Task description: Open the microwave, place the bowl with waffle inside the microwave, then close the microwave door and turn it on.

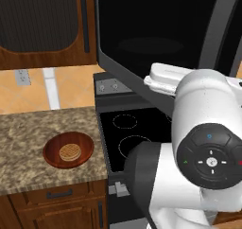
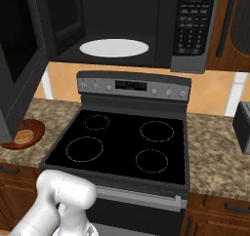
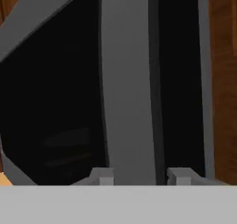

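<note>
Microwave door (image 2: 17,59) swung wide open to the left, its dark bar handle (image 3: 127,79) standing between the two fingertips of the gripper (image 3: 139,177) in the hand view. Jaws parted on either side of the handle (contact cannot be told, so grip undecided). Microwave (image 2: 146,30) cavity exposed above the stove (image 2: 122,147), white turntable (image 2: 114,48) inside. Bowl (image 1: 68,150) resting on the granite counter (image 1: 28,138) left of the stove, waffle (image 1: 69,152) lying in its middle.

A black glass-top stove (image 2: 124,145) is sitting between speckled granite counters (image 1: 28,128) above brown wooden cabinets (image 1: 52,206), with a grey toaster (image 2: 242,120) standing at the right edge.
</note>
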### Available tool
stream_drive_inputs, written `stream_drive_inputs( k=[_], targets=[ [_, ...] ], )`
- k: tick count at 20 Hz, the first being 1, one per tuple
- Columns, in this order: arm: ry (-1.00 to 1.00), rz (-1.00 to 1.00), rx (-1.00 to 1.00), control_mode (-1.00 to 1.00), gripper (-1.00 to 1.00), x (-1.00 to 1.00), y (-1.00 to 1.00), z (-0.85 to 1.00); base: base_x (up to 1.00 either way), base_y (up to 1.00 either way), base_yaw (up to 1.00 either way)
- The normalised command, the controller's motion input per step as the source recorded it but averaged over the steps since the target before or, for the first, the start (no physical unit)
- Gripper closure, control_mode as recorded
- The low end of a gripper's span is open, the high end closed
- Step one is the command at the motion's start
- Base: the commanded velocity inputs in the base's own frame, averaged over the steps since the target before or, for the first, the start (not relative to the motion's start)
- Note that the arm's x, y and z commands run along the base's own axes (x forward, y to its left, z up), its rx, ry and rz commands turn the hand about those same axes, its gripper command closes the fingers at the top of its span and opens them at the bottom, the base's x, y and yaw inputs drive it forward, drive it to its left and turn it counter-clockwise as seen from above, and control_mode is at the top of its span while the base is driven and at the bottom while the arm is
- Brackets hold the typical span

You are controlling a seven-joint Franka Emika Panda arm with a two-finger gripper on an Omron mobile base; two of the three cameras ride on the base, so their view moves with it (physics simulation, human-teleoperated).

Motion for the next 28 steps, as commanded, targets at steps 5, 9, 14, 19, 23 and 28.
stream_drive_inputs(
  k=[5, 9, 14, 19, 23, 28],
  targets=[
    [0.0, 0.04, 0.29, -1.0, 1.0, 0.05, 1.0, -0.57, 0.0, 0.0, 0.0],
    [-0.01, 0.0, 0.08, -1.0, -1.0, -0.06, -0.02, -0.18, 0.0, 0.0, 0.0],
    [-0.09, 0.0, 0.08, -1.0, -1.0, -0.96, -0.97, -0.13, 0.0, 0.0, 0.0],
    [-0.03, 0.0, 0.06, -1.0, -1.0, -1.0, -1.0, -0.49, 0.0, 0.0, 0.0],
    [-0.09, 0.0, 0.07, -1.0, -1.0, -1.0, -0.91, -0.6, 0.0, 0.0, 0.0],
    [-0.04, -0.01, 0.08, -1.0, -1.0, -1.0, -0.81, -0.28, 0.0, 0.0, 0.0]
  ],
)
